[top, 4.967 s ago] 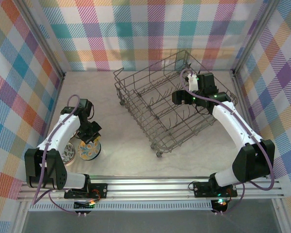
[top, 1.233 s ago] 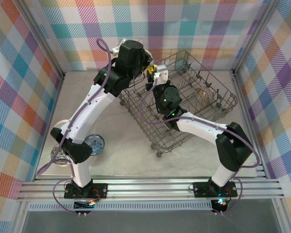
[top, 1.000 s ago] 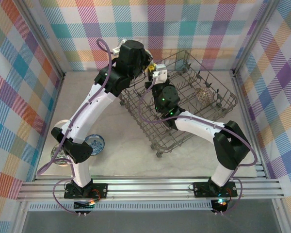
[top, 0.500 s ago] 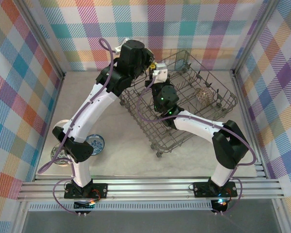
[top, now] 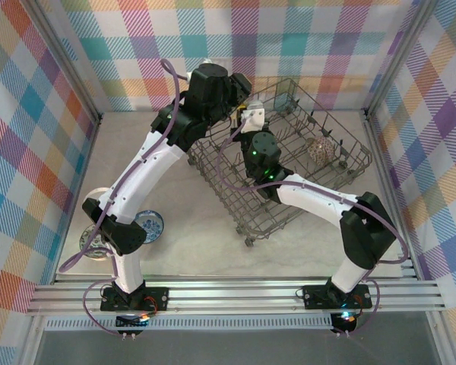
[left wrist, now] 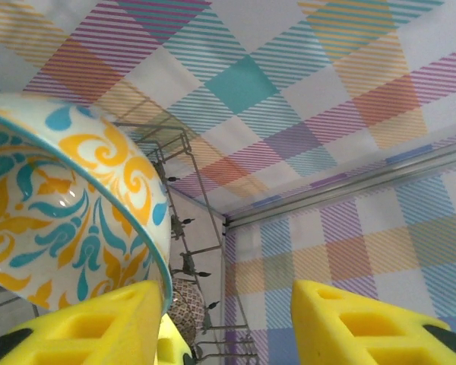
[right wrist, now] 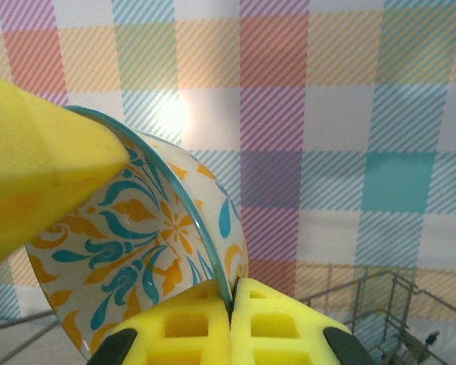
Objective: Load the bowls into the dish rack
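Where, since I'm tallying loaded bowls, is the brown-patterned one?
In the top view, the brown-patterned bowl sits inside the dish rack, close to its far right wall.

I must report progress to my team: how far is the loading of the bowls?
Done: one brown-patterned bowl sits in the dish rack. In hand: the right tool pinches the floral bowl by its rim, over the rack's edge; the left tool stands open beside it. Left: the blue bowl and at least one more wait on the table.
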Robot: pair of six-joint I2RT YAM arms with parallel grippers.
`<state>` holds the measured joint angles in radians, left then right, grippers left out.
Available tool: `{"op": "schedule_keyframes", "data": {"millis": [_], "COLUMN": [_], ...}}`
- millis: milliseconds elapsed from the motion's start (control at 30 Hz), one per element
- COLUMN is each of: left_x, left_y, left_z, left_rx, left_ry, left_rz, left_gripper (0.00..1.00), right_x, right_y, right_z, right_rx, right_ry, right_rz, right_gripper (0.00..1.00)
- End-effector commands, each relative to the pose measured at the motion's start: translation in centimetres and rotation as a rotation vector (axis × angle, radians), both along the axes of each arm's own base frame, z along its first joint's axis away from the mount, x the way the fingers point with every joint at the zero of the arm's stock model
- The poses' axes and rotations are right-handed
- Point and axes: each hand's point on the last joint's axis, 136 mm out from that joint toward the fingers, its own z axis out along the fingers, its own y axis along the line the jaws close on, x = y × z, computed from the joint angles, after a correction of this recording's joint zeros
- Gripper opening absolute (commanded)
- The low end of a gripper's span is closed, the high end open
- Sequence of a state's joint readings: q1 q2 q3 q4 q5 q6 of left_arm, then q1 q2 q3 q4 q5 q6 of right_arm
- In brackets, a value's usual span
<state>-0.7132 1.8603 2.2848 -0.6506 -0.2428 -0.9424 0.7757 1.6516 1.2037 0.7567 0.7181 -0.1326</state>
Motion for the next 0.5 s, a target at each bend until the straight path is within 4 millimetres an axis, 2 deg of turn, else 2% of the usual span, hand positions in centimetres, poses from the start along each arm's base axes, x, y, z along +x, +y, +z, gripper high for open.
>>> {"op": "schedule_keyframes", "data": {"millis": [0, 67, 167, 267, 367, 467], "left_x": [-0.9, -0.7, 0.4, 2.4, 4.9, 7.0], "left_y": [0.0, 0.2, 0.8, 2.1, 3.6, 6.2], "left_z": [3.9, 4.3, 3.4, 2.7, 3.5, 4.2], "left_rx": [0.018, 0.049, 0.057, 0.039, -0.005, -0.006], "left_ry": [-0.106, -0.117, -0.087, -0.074, -0.109, -0.148], "left_rz": [-0.04, -0.045, -0.066, -0.086, -0.119, -0.13], "left_gripper": [0.53, 0.56, 0.58, 0.59, 0.59, 0.59], "right_x": [-0.7, -0.5, -0.1, 0.5, 1.0, 1.6], "right_y": [-2.2, -2.7, -3.3, -3.7, -4.7, -5.8], "right_z": [2.5, 1.6, 0.4, -0.3, -1.2, -1.9], "right_rx": [0.134, 0.143, 0.148, 0.131, 0.11, 0.056], "right_ry": [-0.001, 0.039, 0.092, 0.125, 0.16, 0.21], "right_rz": [-0.017, -0.024, -0.042, -0.065, -0.112, -0.156], "right_gripper": [0.0, 0.0, 0.0, 0.0, 0.0, 0.0]}}
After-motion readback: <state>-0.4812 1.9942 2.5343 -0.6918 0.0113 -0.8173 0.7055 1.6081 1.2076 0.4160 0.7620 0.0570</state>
